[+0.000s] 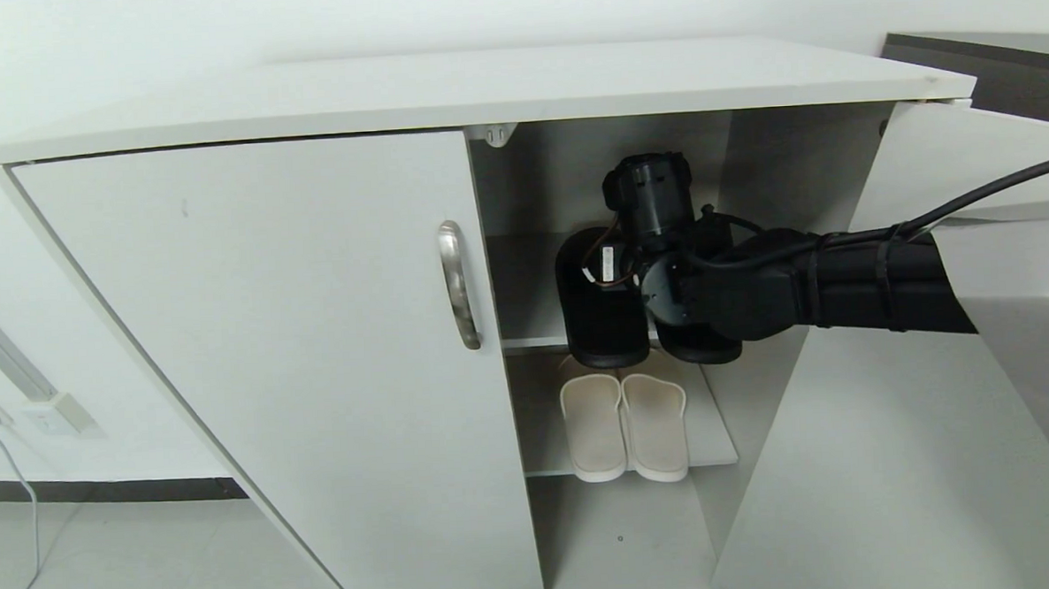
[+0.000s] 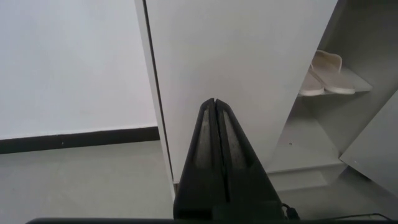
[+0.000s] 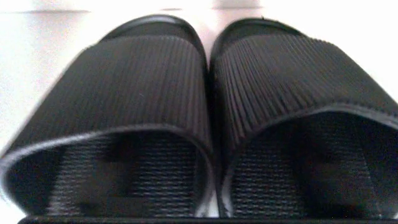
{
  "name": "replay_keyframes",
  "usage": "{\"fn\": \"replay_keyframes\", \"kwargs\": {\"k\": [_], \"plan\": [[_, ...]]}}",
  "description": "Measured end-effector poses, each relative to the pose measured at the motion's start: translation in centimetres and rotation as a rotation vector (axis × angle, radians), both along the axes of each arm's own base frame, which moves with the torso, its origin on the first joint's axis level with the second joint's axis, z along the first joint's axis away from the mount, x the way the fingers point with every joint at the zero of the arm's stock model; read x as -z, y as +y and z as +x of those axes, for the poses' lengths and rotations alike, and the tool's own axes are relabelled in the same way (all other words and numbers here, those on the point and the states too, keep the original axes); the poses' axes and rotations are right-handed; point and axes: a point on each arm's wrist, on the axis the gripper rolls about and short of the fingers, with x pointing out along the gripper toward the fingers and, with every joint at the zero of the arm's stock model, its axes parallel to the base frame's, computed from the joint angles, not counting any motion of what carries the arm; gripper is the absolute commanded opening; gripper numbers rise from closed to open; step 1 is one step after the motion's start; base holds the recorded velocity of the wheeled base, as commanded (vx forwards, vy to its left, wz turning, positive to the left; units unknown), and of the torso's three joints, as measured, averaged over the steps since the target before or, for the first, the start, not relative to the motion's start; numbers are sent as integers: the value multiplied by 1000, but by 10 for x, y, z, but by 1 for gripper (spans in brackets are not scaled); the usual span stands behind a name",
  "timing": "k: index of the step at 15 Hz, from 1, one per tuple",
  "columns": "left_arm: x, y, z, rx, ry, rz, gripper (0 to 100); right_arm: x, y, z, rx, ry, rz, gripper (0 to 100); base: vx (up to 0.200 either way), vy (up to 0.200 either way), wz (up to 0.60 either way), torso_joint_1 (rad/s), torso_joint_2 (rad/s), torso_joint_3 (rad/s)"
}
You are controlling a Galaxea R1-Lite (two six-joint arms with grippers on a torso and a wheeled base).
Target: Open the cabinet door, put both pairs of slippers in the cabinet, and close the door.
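Now, black slippers (image 1: 606, 326): side by side on the upper shelf (image 1: 526, 325).
White slippers (image 1: 623, 427): lower shelf (image 1: 712, 437).
Right door (image 1: 850, 457): open.
Left jaws: closed, empty.
Right jaws: apparently at the black pair; open.

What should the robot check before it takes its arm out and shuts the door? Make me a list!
1. White slippers inside, on the lower shelf: ok.
2. Black slippers on the upper shelf: ok.
3. Black slippers let go: ok.
4. Right arm out of the cabinet: not ok, it reaches inside.
5. Right door open wide enough for the arm: ok.
6. Left gripper shut, outside by the closed left door: ok.
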Motion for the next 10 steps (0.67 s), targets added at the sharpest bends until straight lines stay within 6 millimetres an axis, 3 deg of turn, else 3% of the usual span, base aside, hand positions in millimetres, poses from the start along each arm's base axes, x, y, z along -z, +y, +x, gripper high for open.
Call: {"fn": "replay_keyframes", "kwargs": {"k": [7,10], "plan": [[0,0,0,0,0,0,0,-7,-5,-32,-24,20,-1,100,0,0,0,0,0,0],[0,0,0,0,0,0,0,-5,-4,-63,-58,21,-12,100,0,0,0,0,0,0]]}}
